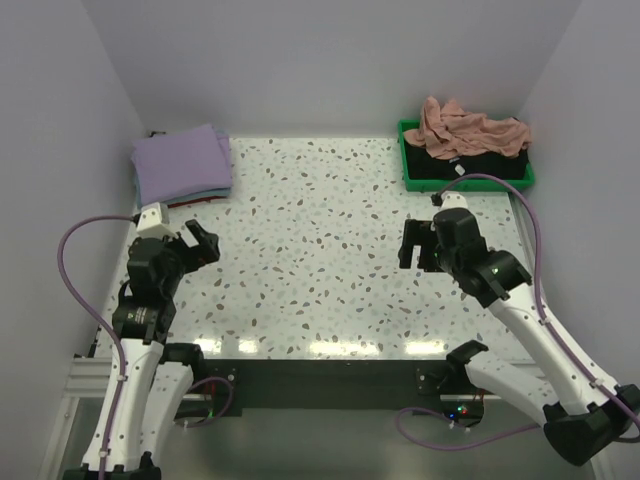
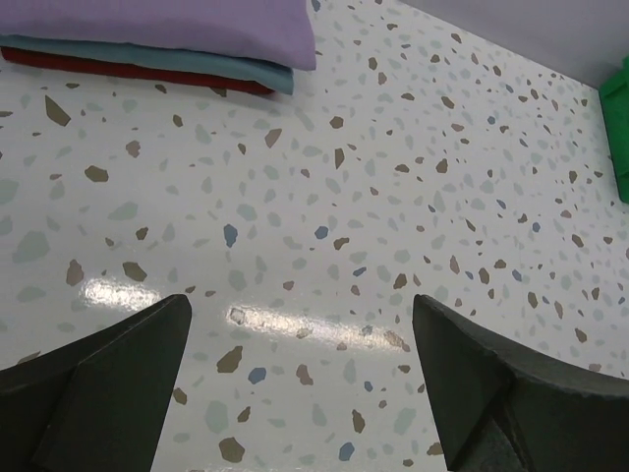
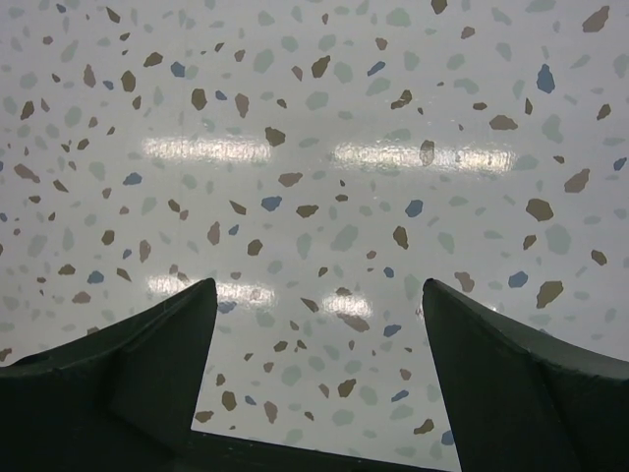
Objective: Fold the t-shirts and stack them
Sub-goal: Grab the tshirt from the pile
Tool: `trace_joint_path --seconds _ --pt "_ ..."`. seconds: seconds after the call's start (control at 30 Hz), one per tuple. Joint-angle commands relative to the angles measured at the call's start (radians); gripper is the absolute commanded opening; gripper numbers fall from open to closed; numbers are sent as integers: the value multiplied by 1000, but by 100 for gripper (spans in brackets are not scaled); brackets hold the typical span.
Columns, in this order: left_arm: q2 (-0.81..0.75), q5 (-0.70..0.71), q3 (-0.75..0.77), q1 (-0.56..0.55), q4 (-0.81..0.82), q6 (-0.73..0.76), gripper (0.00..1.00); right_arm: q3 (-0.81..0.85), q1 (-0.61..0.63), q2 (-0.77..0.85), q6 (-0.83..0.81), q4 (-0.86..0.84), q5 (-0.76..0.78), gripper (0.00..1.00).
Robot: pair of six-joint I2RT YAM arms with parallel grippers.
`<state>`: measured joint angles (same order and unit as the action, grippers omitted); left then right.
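In the upper left of the overhead view, a folded lavender shirt point(image 1: 182, 160) tops a neat stack on the speckled table point(image 1: 320, 270). The left wrist view shows a teal layer point(image 2: 147, 61) and a red layer point(image 2: 118, 71) under it. At the upper right, a green tray point(image 1: 407, 165) holds a crumpled pink shirt point(image 1: 470, 130) lying over a black shirt point(image 1: 480, 163). The left gripper point(image 1: 190, 240) and right gripper point(image 1: 425, 248) hang over bare tabletop in the lower half, both with jaws spread and nothing between them

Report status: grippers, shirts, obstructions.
Left gripper, right gripper open, empty. Lavender t-shirt tops folded stack, far left. Salmon-pink t-shirt, black t-shirt heaped in green tray. No obstruction seen.
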<state>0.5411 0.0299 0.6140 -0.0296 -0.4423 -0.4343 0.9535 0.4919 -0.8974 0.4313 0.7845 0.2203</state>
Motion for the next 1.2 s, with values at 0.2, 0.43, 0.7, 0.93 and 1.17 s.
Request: trace_joint_path --seconds 0.2,0.43,0.7,0.93,1.17 --pt "-26 64 9 -16 20 -4 100 44 5 -5 34 -37 54 89" --pt "-79 54 -10 -18 43 -4 100 88 4 -64 1 -13 128 90" --pt "-96 93 -5 -26 25 -12 100 264 -105 -316 -57 -132 99 91" --pt "-113 120 -7 -33 17 -18 100 507 -257 -616 -109 -260 59 91" --pt "-115 150 -5 -36 5 -27 100 783 -328 -972 -109 -340 47 88"
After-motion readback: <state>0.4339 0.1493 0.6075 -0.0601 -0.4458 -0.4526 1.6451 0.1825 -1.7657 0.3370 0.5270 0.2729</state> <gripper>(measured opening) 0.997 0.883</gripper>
